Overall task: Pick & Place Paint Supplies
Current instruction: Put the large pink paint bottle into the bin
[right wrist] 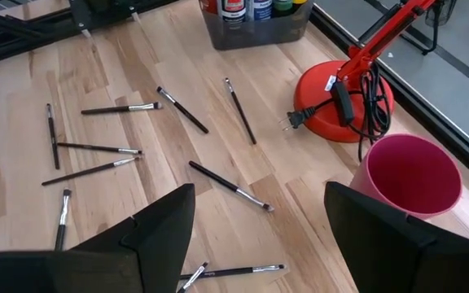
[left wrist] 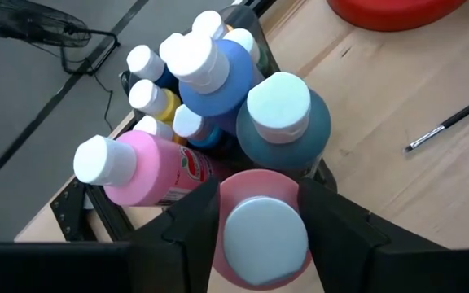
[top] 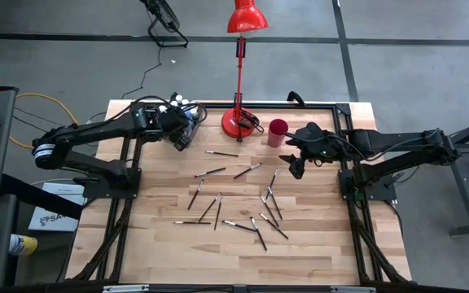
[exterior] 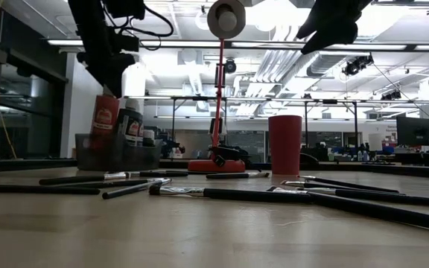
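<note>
While the left gripper is being held over the grey bin at the bench's far-left corner, a pink paint bottle is sitting upright between its fingers, cap towards the wrist, long axis pointing down into the bin. Whether the fingers are clamping the bottle or already letting go cannot be told. The bin is being filled with more white-capped paint bottles: blue, teal, pink and yellow ones are crowding below, leaving only a narrow gap for the pink one.

The right gripper is being held partly open and empty above the far-right part of the bench, close to the dark red cup, which looks empty. The paintbrushes are lying scattered flat across the bench's middle, at mixed angles, nearer to the right arm than the left
</note>
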Motion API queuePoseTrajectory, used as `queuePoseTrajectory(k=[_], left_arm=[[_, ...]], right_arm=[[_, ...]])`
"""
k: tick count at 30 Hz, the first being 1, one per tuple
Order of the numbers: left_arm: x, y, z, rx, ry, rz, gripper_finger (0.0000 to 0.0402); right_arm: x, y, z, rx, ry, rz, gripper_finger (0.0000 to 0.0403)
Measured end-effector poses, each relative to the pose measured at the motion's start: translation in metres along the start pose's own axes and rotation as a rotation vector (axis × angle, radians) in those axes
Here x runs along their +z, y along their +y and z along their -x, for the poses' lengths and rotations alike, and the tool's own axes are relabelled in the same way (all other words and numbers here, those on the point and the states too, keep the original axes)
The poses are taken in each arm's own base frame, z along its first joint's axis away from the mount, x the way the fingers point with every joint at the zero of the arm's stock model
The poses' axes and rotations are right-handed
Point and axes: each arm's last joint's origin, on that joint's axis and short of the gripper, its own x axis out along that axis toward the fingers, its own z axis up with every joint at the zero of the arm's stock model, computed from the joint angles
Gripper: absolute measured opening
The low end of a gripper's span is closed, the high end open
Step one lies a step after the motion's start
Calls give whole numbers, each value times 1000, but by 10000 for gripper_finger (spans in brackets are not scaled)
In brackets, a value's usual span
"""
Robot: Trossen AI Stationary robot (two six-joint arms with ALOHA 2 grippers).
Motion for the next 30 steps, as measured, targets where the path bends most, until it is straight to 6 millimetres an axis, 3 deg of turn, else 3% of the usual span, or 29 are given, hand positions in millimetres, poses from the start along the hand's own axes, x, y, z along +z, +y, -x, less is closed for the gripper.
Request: queuePoseTrajectory(k=[8,20,30], left_arm=[[-2,1,0,32,13,-14,175],[-3,6,1,167,-14,3,242],[-7,24,27,159,-138,81,248]], right_arm=[[0,0,0,0,0,0,267],[0,0,0,0,0,-8,267],[0,0,0,8,4,-26,267]])
